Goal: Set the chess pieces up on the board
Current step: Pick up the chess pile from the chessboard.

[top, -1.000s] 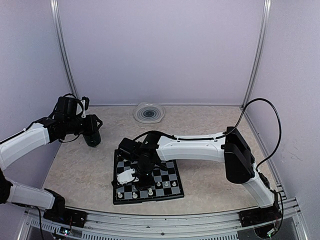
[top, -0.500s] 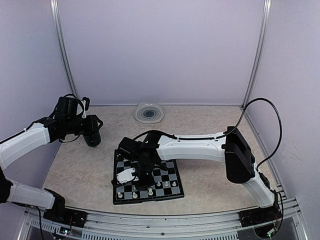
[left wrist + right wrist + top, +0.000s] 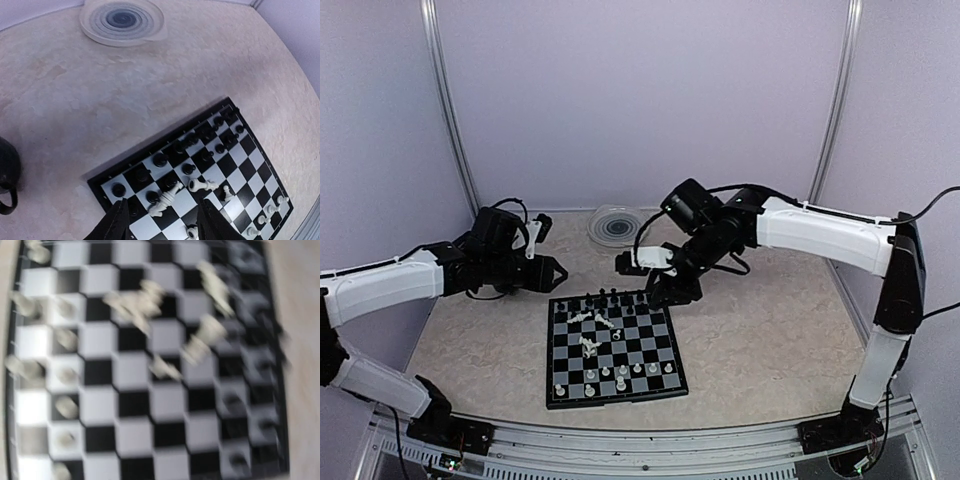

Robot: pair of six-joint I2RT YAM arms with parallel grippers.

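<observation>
Left of the board, black cup [image 3: 6, 172]: only its side and handle show at the edge of my left wrist view. It stands apart from the board's far-left corner.
left gripper [image 3: 550, 272]: hangs just off the board's far-left corner, pointed in toward it. In the wrist view I see the two fingertips [image 3: 116, 226] standing apart, with only board squares and white pieces lying on them in the gap. I read it as empty, jaws parted.
board [image 3: 650, 340]: my landmark. It lies flat on the table [image 3: 760, 340] with a black border all round.
black chess pieces [image 3: 602, 298]: upright, lined along the board's far side.
white chess pieces [image 3: 638, 369]: a line of them stands upright on the board's near side. A few more lie tipped over [image 3: 167, 196] on squares left of the board's middle, just on the near side of the black ranks.
clear ridged plate [image 3: 617, 225]: beyond the board's far edge, well apart from it.
right gripper [image 3: 665, 285]: above the board's far-right corner. Its wrist view gives me only a smear of squares and pieces, with no fingers showing. Seen side-on from the top camera, I cannot tell whether the jaws are parted or closed, or whether anything sits between them.
</observation>
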